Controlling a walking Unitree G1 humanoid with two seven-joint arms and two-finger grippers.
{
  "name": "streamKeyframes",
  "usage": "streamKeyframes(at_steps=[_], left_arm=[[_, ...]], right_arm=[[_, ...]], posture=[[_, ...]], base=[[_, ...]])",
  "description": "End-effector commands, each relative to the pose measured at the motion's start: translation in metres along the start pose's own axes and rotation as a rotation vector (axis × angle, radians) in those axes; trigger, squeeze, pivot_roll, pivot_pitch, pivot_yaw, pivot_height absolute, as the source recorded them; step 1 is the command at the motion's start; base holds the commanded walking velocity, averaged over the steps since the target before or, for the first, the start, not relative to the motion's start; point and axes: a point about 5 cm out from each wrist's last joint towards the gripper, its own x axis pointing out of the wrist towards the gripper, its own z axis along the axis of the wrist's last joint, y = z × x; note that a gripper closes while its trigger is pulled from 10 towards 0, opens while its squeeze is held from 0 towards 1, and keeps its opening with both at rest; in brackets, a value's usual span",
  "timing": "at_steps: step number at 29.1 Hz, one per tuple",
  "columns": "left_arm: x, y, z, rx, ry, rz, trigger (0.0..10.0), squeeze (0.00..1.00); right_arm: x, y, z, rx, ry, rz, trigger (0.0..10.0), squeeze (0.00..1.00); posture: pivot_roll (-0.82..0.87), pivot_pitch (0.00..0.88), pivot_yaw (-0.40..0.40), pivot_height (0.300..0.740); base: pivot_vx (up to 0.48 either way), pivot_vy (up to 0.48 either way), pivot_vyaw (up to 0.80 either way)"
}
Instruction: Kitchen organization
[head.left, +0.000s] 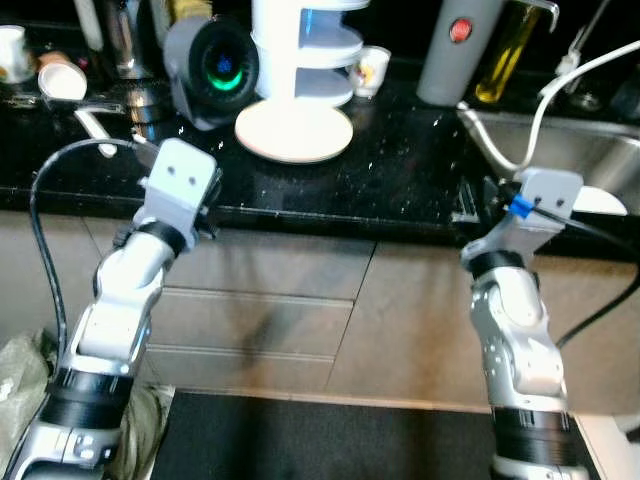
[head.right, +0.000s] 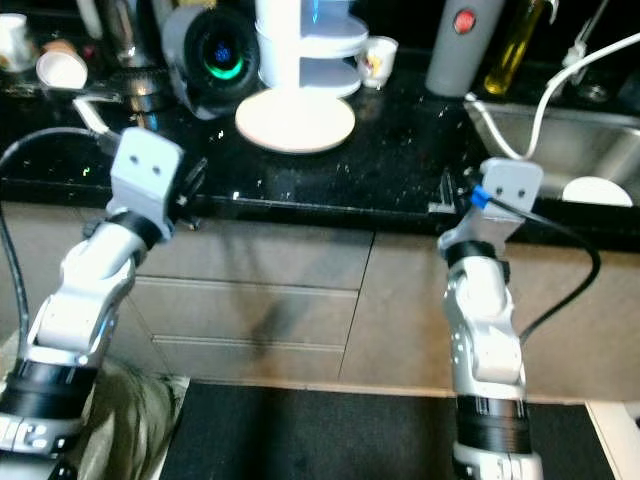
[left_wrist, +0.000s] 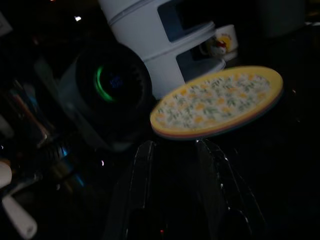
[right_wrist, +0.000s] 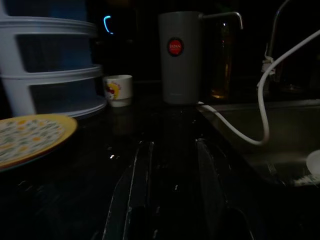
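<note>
Grippers poised at the counter edge (head.left: 300, 212), flanking the plate (head.left: 294, 129).
Left gripper (left_wrist: 175, 150) and right gripper (right_wrist: 170, 150) both parted, empty (presumably readying to reach the plate).

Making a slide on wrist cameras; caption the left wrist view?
Left gripper, fingers open, faces a patterned plate on the dark counter.

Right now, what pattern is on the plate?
Yellow-rimmed plate, green-and-orange floral speckle; left wrist view.
</note>
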Motion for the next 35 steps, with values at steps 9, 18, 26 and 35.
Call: streamKeyframes(at_steps=[9,18,26,35], left_arm=[[-0.005,-0.011,0.010,0.037,-0.031,-0.173,10.0,0.04],[-0.020,-0.011,0.026,0.057,-0.051,-0.517,10.0,0.00],[-0.008,0.011,0.026,0.288,0.031,-0.859,10.0,0.00],[0.022,0.019,0.028,0.536,0.073,-0.941,10.0,0.00]], right_arm=[[0.000,-0.003,-0.003,-0.013,0.014,-0.008,10.0,0.00],[0.003,-0.007,0.002,-0.024,-0.002,-0.008,10.0,0.00],[0.003,0.003,0.008,-0.027,-0.025,0.036,10.0,0.00],[0.001,0.007,0.009,-0.028,-0.023,0.058,10.0,0.00]], posture=[[0.10,0.033,-0.054,0.740],[0.12,0.033,-0.054,0.740],[0.12,0.024,-0.040,0.740],[0.11,0.018,-0.042,0.740]], base=[[0.450,0.000,0.00],[0.233,0.000,0.00],[0.000,0.000,0.00],[0.000,0.000,0.00]])
